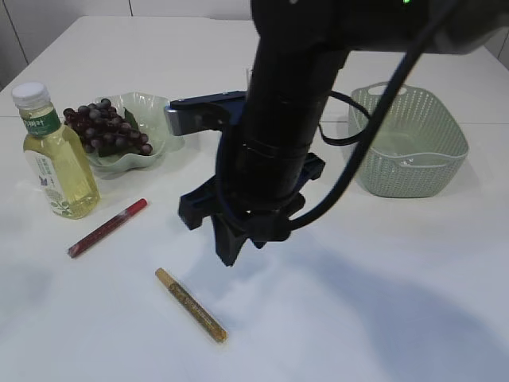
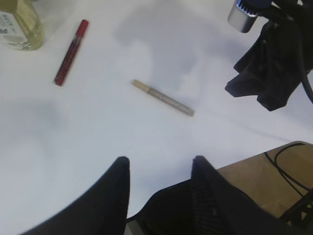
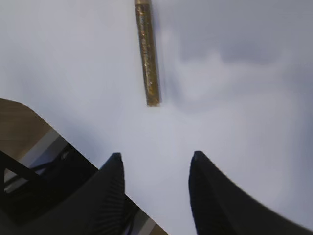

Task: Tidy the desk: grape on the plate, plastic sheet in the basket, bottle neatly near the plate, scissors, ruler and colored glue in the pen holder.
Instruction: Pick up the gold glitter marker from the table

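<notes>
Both hands are hanging open and empty: right hand [image 3: 155, 169], left hand [image 2: 160, 171]. Glue step looks next; right one needs lowering over gold glue [image 3: 147, 54].

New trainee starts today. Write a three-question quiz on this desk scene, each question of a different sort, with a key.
1. True or false: the grapes already lie on the plate.
2. Which glue stick lies nearer the bottle? A) gold stick B) red stick C) neither shows
3. Fill in: both the left pincer and the right pincer are ____, holding nothing.

Key: 1 true; 2 B; 3 open
</notes>
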